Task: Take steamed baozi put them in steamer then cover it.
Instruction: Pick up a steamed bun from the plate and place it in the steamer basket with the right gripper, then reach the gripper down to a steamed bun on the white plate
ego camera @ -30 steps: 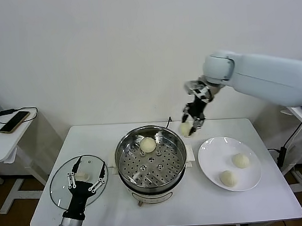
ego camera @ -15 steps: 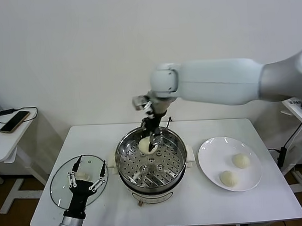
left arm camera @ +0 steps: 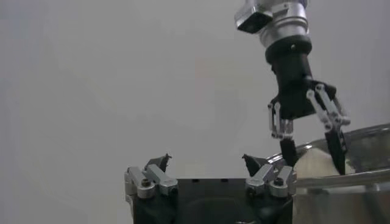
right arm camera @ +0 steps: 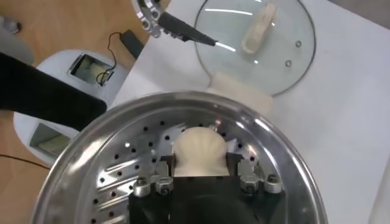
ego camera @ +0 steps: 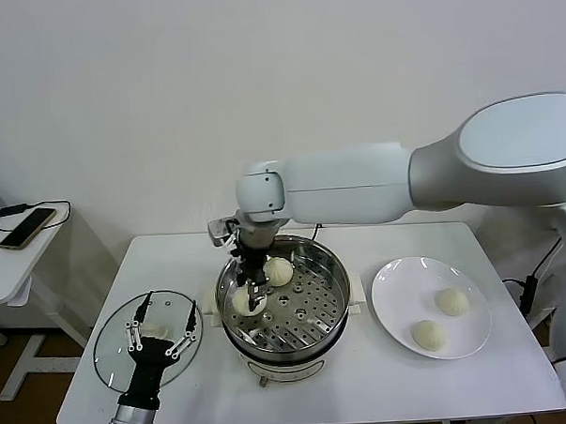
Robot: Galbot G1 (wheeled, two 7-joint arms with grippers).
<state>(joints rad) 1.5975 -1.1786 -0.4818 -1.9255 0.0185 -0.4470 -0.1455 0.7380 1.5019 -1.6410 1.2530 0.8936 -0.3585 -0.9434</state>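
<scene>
Over the left side of the steamer [ego camera: 334, 271], low above its perforated tray, my right gripper [ego camera: 248, 296] is shut on a cream-white baozi [ego camera: 240, 301]. In the right wrist view that baozi [right arm camera: 200, 152] is pinched between the fingers [right arm camera: 167, 167] over the tray [right arm camera: 97, 176]. A second baozi [ego camera: 279, 270] lies at the back of the tray. Two more [ego camera: 451, 301] [ego camera: 426, 334] rest on the white plate [ego camera: 389, 275]. My left gripper [ego camera: 161, 326] stands open over the glass lid [ego camera: 115, 355], its fingertips [left arm camera: 164, 161] wide apart with nothing between them.
The lid with its white handle [right arm camera: 259, 27] lies flat on the table left of the steamer. A small side table [ego camera: 4, 266] with a phone [ego camera: 25, 228] stands at the far left. My right arm [ego camera: 357, 182] spans the space above the steamer.
My right arm has swung the baozi from the air between plate and steamer leftward across the pot and lowered it over the tray's left side. The left arm has not moved.
</scene>
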